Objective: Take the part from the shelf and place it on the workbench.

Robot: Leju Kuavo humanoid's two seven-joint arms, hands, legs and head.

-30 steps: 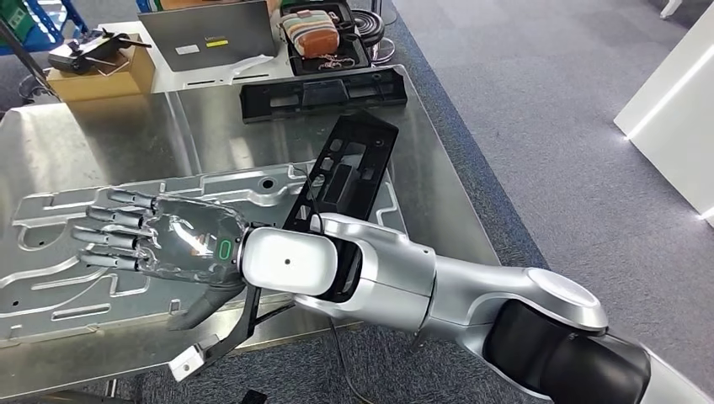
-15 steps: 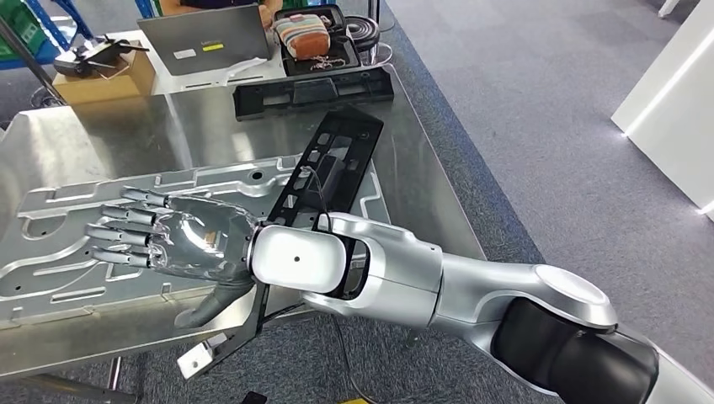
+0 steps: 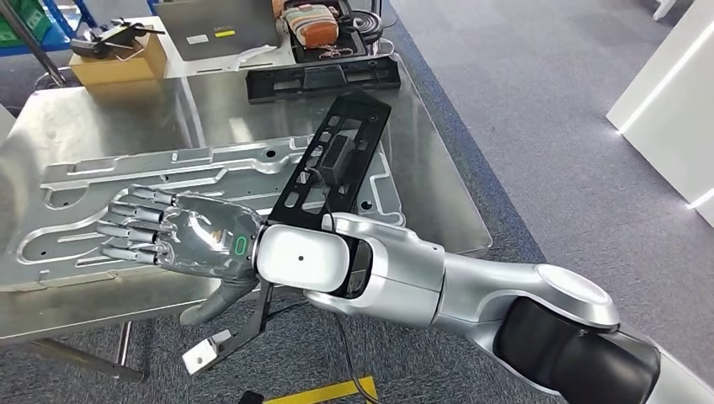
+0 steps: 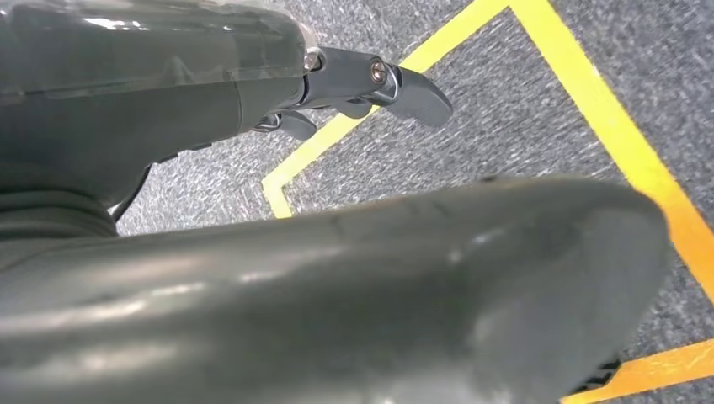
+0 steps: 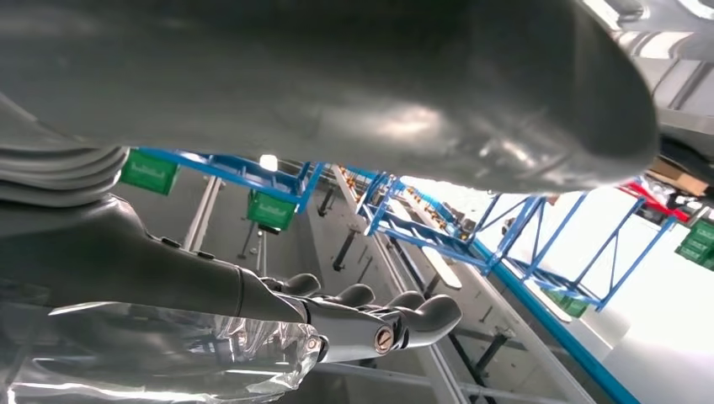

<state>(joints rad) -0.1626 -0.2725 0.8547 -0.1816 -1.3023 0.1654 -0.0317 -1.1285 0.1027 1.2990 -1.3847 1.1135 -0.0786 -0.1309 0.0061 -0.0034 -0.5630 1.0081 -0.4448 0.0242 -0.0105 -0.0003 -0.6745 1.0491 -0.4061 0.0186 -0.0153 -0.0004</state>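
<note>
Right hand (image 3: 181, 244): flat, fingers (image 3: 126, 229) extended and spread apart, holding nothing, hovering over the near edge of the workbench (image 3: 109, 126); thumb pointing down past that edge. In the right wrist view, same hand (image 5: 278, 328) with fingers slightly curled and apart, blue shelf frames (image 5: 471, 227) with green bins beyond. Left hand (image 4: 278, 93): seen in the left wrist view above grey carpet and yellow floor tape (image 4: 589, 109); fingertips (image 4: 417, 93) loosely curled, nothing visible in them, though open or closed cannot be told.

Part (image 3: 333, 164): one long black plastic frame with cut-outs, lying at an angle on the workbench, partly across the large metal panel (image 3: 210, 181), near end hidden under the right forearm (contact with the arm not discernible). One second black part (image 3: 324, 77), lying crosswise farther back on the bench, well apart from the hand.

Beyond the bench: one cardboard box (image 3: 118, 63) with a black controller on top, one grey laptop (image 3: 215, 25), one open black case (image 3: 324, 29) holding a striped pouch.
</note>
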